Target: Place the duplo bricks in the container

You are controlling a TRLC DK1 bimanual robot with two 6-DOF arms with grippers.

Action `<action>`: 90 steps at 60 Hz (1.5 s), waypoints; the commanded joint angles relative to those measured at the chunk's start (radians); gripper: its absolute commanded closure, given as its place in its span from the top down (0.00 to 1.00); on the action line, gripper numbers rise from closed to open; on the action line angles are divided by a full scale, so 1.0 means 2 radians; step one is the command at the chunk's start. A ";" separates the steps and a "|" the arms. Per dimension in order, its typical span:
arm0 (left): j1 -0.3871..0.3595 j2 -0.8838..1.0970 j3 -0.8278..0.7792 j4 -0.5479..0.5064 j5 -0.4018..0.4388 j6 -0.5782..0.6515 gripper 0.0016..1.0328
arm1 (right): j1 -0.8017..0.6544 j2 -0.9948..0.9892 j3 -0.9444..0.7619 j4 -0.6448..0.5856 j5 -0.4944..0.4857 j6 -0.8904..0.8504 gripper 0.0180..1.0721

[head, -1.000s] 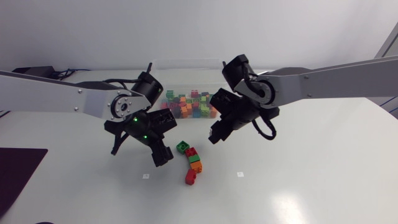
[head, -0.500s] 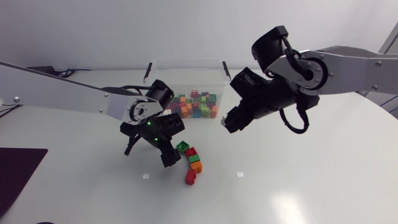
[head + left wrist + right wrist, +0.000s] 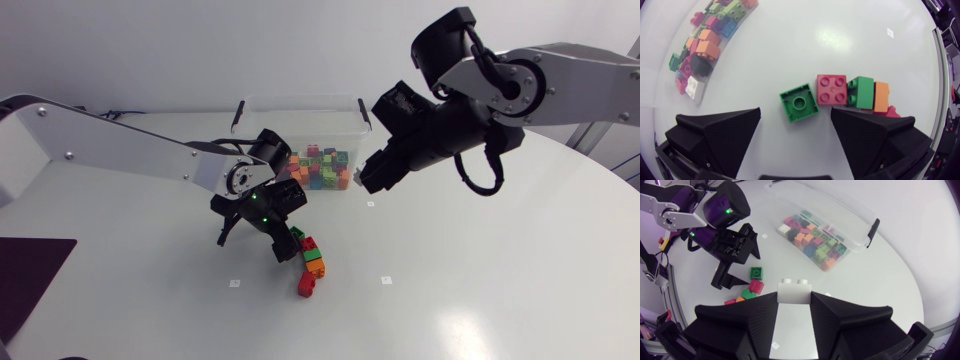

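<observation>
Left jaws: spread wide, touching nothing, hanging just over the loose bricks on the worktop (image 3: 480,290).
Green brick (image 3: 799,102): sits between the open fingers, a bit ahead of the tips. It's square, so no real long axis, and it's turned slightly askew to them. Hollow side up, we reckon.
Loose row: runs from the pink brick (image 3: 831,89) beside the green one off toward one finger. Its long axis lies across the opening, not along it.
Right jaws: pinching a white brick (image 3: 794,296), studs pointing ahead, away from the jaws.
Container (image 3: 300,120): ahead of and below the right jaws, with plenty of bricks inside.
Nearer arm: right for the container, left for the row.
</observation>
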 commanded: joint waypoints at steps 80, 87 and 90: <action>0.012 -0.092 -0.029 0.013 -0.021 -0.004 0.28 | -0.023 0.208 0.231 0.096 -0.012 0.049 0.28; 0.026 -0.132 -0.027 0.006 -0.011 0.000 0.28 | -0.026 0.227 0.252 0.096 -0.011 0.049 0.37; 0.029 -0.146 -0.026 0.005 -0.009 0.000 0.28 | -0.026 0.234 0.258 0.096 -0.010 0.048 0.42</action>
